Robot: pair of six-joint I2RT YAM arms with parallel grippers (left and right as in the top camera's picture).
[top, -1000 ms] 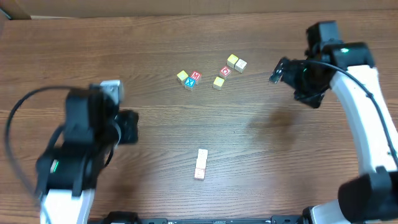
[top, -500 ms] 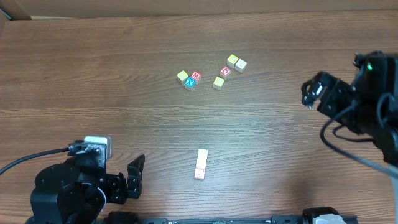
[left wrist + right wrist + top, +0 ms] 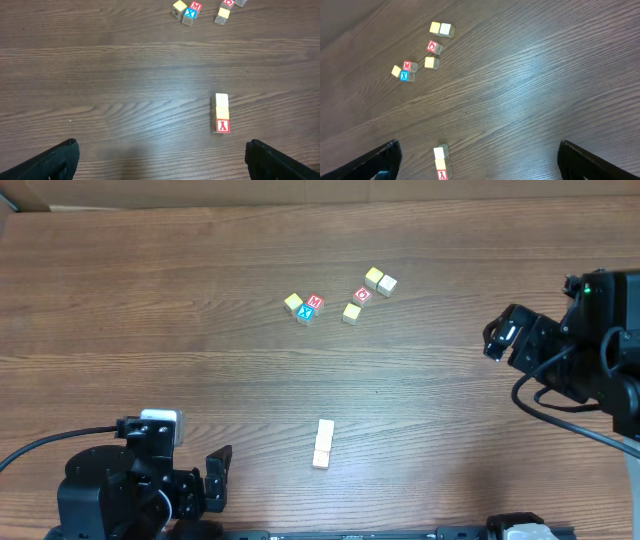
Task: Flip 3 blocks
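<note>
At lower left of the overhead view, I read the left pincer [image 3: 213, 479] as spread apart and empty. The blocks [image 3: 322, 444] lie at lower centre on the tabletop [image 3: 150, 310], three touching in a row. At right, the right pincer [image 3: 497, 338] is also apart and empty. Risk: closing on one block may shove its neighbours. No containers are visible.

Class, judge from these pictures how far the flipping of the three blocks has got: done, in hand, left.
Done: the three blocks lie in one touching row, white, yellow and a red-framed letter facing up; whether each was flipped cannot be told. In hand: nothing; left pincer and right pincer are open, empty, clear of the row. Left: possibly nothing, or more flips.
</note>
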